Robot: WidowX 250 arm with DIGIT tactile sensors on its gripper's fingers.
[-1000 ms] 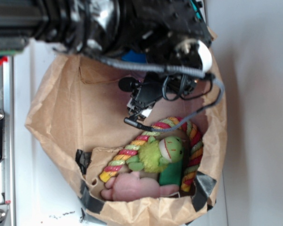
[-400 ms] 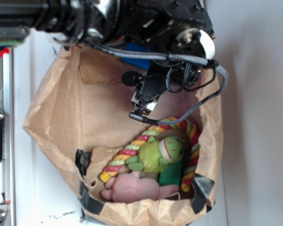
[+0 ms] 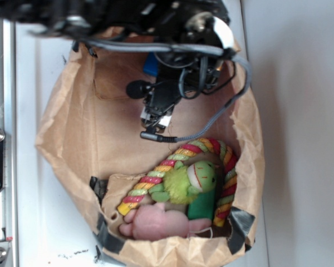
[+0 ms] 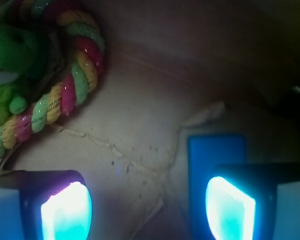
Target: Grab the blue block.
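The blue block (image 4: pixel 215 155) lies flat on the paper bag's floor; the wrist view shows it under and just inside my right fingertip (image 4: pixel 230 210). My gripper (image 4: pixel 147 210) is open, with only bare bag floor between the lit pads. In the exterior view the gripper (image 3: pixel 156 117) hangs inside the bag's upper half. A corner of the blue block (image 3: pixel 150 64) shows there beside the arm, the rest hidden by it.
The brown paper bag (image 3: pixel 78 139) walls me in on all sides. A multicoloured rope ring (image 3: pixel 211 147), a green plush toy (image 3: pixel 189 181), a green rectangular piece (image 3: pixel 200 208) and a pink plush (image 3: pixel 156 219) fill the bag's lower end.
The arm and gripper have shifted up and a little left in the exterior view, away from the rope ring. The toys have not moved.
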